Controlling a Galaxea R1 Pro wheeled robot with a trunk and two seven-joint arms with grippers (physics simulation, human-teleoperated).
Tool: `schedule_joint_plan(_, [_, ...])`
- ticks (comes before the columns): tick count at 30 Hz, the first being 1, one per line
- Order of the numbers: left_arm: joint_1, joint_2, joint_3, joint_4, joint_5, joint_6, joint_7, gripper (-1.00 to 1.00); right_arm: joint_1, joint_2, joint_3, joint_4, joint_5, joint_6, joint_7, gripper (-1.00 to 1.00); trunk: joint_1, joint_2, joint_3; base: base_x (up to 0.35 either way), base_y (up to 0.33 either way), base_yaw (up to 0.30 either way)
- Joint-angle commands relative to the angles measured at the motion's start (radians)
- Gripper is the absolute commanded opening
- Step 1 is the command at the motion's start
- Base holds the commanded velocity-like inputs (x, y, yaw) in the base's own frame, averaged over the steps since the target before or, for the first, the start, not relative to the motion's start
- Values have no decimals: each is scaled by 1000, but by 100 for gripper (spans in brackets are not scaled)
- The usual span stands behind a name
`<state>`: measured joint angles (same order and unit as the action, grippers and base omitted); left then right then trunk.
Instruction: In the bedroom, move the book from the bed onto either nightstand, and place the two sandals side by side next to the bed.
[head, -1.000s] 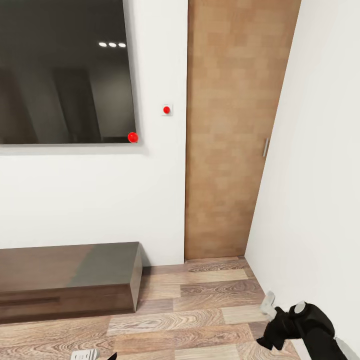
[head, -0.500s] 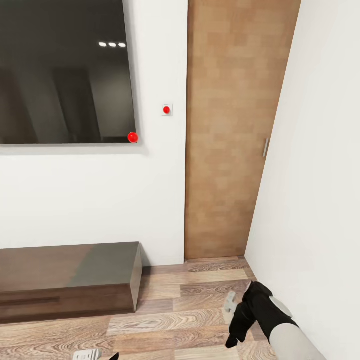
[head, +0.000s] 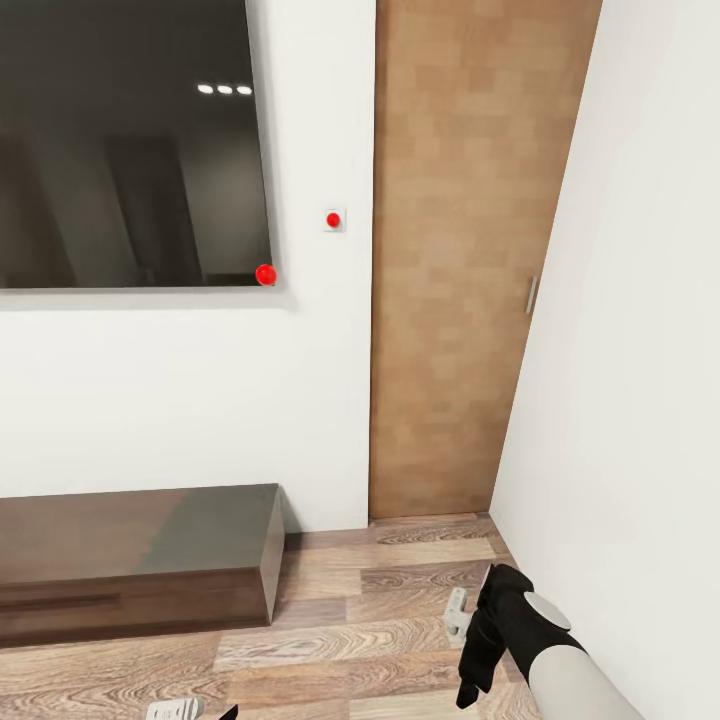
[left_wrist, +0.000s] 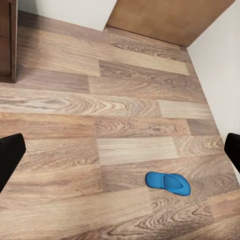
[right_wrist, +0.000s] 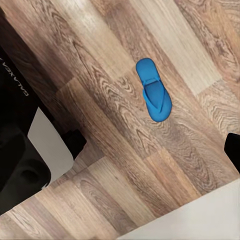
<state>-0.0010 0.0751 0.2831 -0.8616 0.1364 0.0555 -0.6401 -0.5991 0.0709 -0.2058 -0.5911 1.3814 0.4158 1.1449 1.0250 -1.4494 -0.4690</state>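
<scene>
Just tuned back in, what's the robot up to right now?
Nothing is held. The head camera faces a wall corner with a wooden door and a low dark cabinet. One blue sandal lies on the wood-plank floor, seen by both wrist cameras. The right gripper hangs low near the wall; the left gripper is spread wide open over the floor.

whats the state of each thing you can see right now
sandal: lying flat on the wood floor, strap side up, not gripped
wooden door: shut
dark screen: off
low cabinet: drawer front closed
left gripper: open, empty
right gripper: over the floor, jaw state unclear
</scene>
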Motion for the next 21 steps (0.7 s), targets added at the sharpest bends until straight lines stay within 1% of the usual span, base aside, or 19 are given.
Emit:
schedule_joint_plan(1, [0, 0, 1, 0, 8, 6, -4, 100, -1, 2, -7, -2, 5, 8, 5, 100, 0, -1, -1, 0, 0, 0])
schedule_joint_plan(3, [0, 0, 1, 0, 8, 6, -4, 100, -1, 1, -7, -4, 6, 8, 6, 100, 0, -1, -1, 0, 0, 0])
schedule_joint_plan(19, [0, 0, 2, 0, 9, 6, -4, 100, -1, -6, -9, -14, 8, 9, 7, 100, 61, -113, -51, 0, 0, 0])
schedule_joint_plan(20, [0, 1, 3, 0, 9, 7, -4, 100, -1, -43, -10, -27, 8, 8, 7, 100, 61, -113, -51, 0, 0, 0])
schedule_joint_plan(21, [0, 1, 3, 0, 9, 7, -4, 100, -1, -55, -10, -30, 7, 8, 7, 100, 61, -113, -51, 0, 0, 0])
